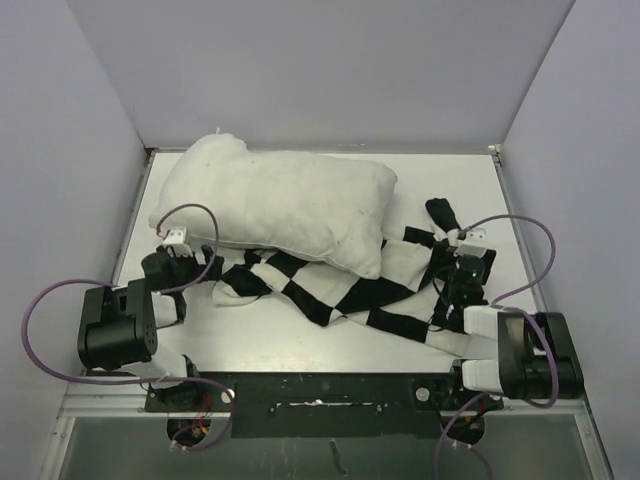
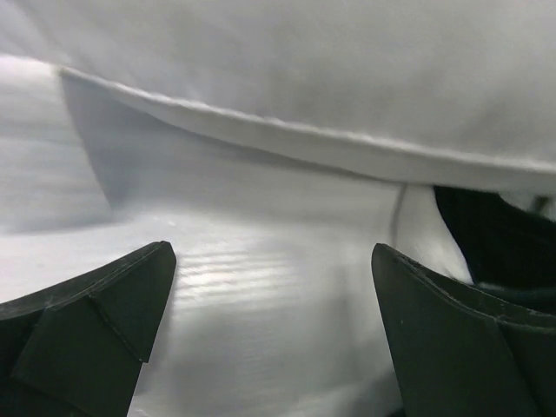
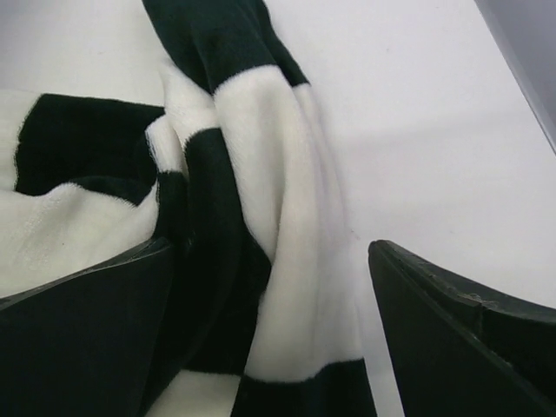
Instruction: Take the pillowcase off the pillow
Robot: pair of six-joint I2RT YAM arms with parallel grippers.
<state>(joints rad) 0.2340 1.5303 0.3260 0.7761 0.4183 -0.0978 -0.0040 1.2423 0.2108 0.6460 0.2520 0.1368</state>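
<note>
Pillowcase (image 1: 330, 295) partly under pillow (image 1: 280, 205); right pincer (image 3: 269, 330) apart astride it, left pincer (image 2: 274, 330) apart.

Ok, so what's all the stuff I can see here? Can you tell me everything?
pillow: one, off-white, far left part of the table, its near edge lying on the pillowcase
pillowcase: one, black-and-white checks, crumpled in the middle and right
table: one, white, under everything
walls: three, pale grey, around the table
cables: two, purple, looping off the arms
arms: two, black and white, at the near edge
left claw: one, black, open, by the pillow's edge
right claw: one, black, open, with pillowcase between its fingers
</note>
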